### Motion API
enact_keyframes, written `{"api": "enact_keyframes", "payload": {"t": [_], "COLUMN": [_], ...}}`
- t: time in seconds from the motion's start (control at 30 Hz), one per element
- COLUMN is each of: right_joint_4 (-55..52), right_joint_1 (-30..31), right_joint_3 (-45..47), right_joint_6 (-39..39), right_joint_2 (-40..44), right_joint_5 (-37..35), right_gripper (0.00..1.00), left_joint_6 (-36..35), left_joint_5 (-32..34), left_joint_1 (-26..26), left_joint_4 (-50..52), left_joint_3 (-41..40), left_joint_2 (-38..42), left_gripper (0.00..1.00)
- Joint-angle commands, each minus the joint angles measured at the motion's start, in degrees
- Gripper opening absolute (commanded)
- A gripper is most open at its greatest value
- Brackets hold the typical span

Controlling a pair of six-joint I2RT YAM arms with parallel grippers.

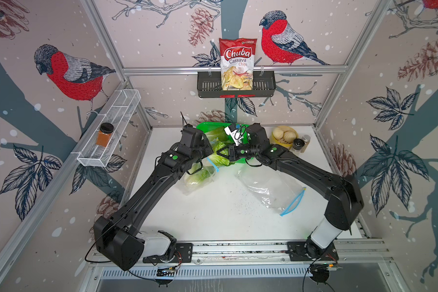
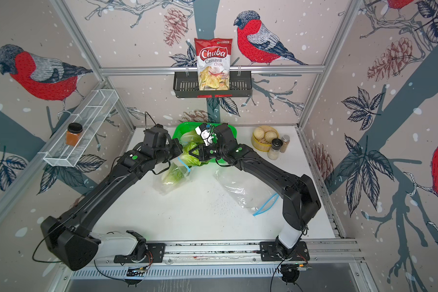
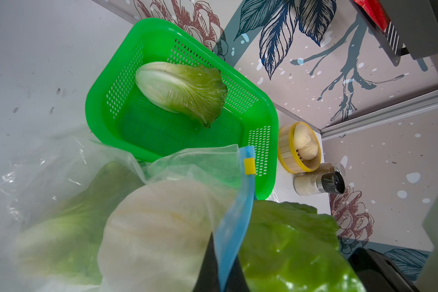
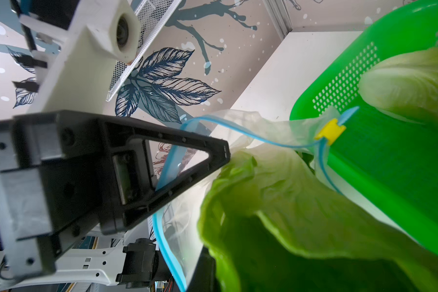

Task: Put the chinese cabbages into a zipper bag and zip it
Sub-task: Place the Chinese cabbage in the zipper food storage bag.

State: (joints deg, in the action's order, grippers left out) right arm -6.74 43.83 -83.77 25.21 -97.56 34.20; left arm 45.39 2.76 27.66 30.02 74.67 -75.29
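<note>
A clear zipper bag (image 1: 197, 180) lies left of centre with one chinese cabbage (image 1: 196, 175) inside. My left gripper (image 3: 224, 273) is shut on the bag's blue zipper strip (image 3: 234, 222), holding the mouth up; the yellow slider (image 3: 249, 166) sits at the strip's end. My right gripper (image 4: 225, 275) is shut on the leafy end of a second cabbage (image 4: 288, 202). Its pale base (image 3: 157, 227) lies inside the bag mouth. A third cabbage (image 3: 180, 88) lies in the green basket (image 3: 94, 106). In both top views the two grippers (image 1: 211, 151) (image 2: 191, 153) meet tip to tip before the basket.
A second, empty zipper bag (image 1: 271, 188) lies on the table under the right arm. A yellow steamer with buns (image 1: 283, 136) and two spice jars (image 1: 300, 145) stand at the back right. A wire shelf (image 1: 109, 129) hangs on the left wall, a chips bag (image 1: 237, 64) on the back wall.
</note>
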Motion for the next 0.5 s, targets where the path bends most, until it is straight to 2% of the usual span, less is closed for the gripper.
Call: {"api": "enact_keyframes", "payload": {"t": [0.0, 0.07, 0.2, 0.3, 0.4, 0.47], "right_joint_4": [5.67, 10.88, 9.26, 9.52, 8.5, 7.71], "right_joint_1": [0.15, 0.34, 0.78, 1.68, 1.41, 1.39], "right_joint_3": [-0.01, 2.53, -0.23, 0.09, 0.01, 0.09], "right_joint_6": [-0.01, 2.18, 2.03, 0.82, 0.23, -1.07], "right_joint_2": [0.25, -0.38, -4.72, -5.36, -4.39, -3.08], "right_joint_5": [-0.46, -1.48, 0.71, 1.62, 1.27, 1.33], "right_gripper": [0.11, 0.11, 0.13, 0.23, 0.28, 0.36], "left_joint_6": [1.43, 2.13, 2.82, 3.3, 3.46, 3.51], "left_joint_5": [-2.24, -1.65, -1.97, -1.73, -1.08, -0.72], "left_joint_1": [0.03, 0.03, 0.03, -0.02, -0.02, -0.06], "left_joint_4": [-2.93, -2.93, -4.05, -4.03, -4.75, -4.54], "left_joint_3": [0.12, -0.03, -0.34, -0.88, -1.73, -1.94], "left_joint_2": [0.14, 0.36, 0.71, 0.83, 1.58, 1.63], "left_gripper": [0.0, 0.0, 0.0, 0.0, 0.0, 0.0]}}
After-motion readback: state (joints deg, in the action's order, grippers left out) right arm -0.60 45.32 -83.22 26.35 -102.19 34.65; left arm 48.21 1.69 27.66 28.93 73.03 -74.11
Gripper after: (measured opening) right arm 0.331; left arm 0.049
